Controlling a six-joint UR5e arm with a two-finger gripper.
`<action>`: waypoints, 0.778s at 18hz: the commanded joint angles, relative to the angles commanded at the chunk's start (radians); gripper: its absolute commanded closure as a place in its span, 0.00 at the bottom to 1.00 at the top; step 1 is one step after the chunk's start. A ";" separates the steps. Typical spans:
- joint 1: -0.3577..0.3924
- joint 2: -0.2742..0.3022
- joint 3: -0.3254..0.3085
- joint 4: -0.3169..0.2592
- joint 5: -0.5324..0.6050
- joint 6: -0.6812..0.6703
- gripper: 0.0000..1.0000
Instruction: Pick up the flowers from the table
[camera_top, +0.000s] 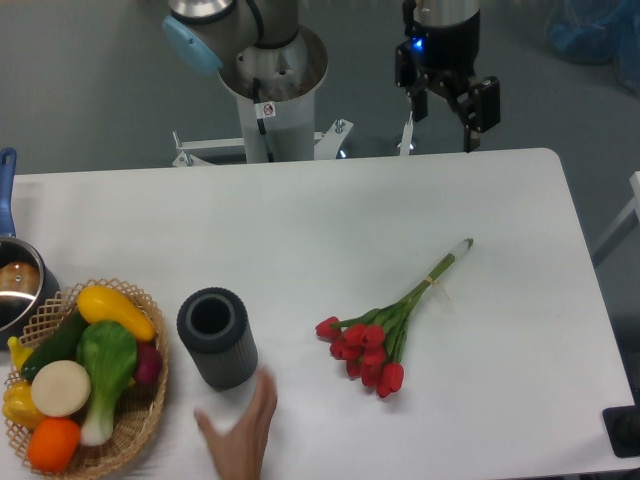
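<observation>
The flowers lie flat on the white table, right of centre. The red tulip buds point to the lower left, and the thin green stems run up to the right, ending near the tied tip. My gripper hangs above the table's far edge, well up and behind the flowers. Its two black fingers are spread apart and hold nothing.
A dark grey cylinder stands left of the flowers. A wicker basket with toy vegetables sits at the front left, with a pot behind it. A human hand reaches in at the front edge by the cylinder. The arm's base stands behind the table.
</observation>
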 joint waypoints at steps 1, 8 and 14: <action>0.002 0.000 0.000 0.002 -0.015 0.000 0.00; 0.003 0.000 -0.049 0.080 -0.020 -0.043 0.00; 0.011 -0.005 -0.089 0.153 -0.066 -0.178 0.00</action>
